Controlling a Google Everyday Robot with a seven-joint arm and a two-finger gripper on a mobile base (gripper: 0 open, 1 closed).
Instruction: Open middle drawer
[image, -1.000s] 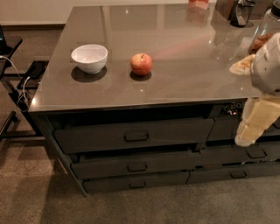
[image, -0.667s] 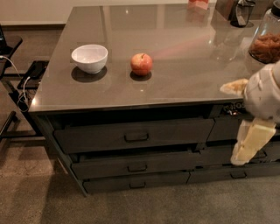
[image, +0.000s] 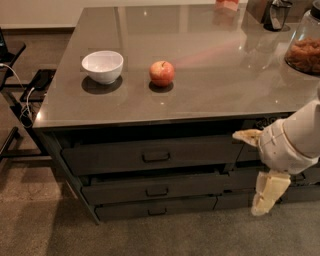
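The middle drawer (image: 150, 187) is a wide dark-grey front of medium height under the counter, between a taller front above and a thinner one below. Its small dark loop handle (image: 157, 191) sits at its centre. The front stands slightly proud, with a dark gap above it. My gripper (image: 247, 173) is low at the right, in front of the cabinet's right drawer column and well right of the handle. Its two cream fingers (image: 267, 192) are spread wide apart and hold nothing.
On the grey countertop (image: 210, 95) sit a white bowl (image: 102, 65) and a red apple (image: 162, 73). A jar of snacks (image: 304, 52) stands at the right edge. A dark rack with cables (image: 20, 95) is to the left. Concrete floor lies in front.
My arm and gripper have moved down and a little left, from beside the countertop edge to the level of the drawers. The drawers, bowl and apple have not moved.
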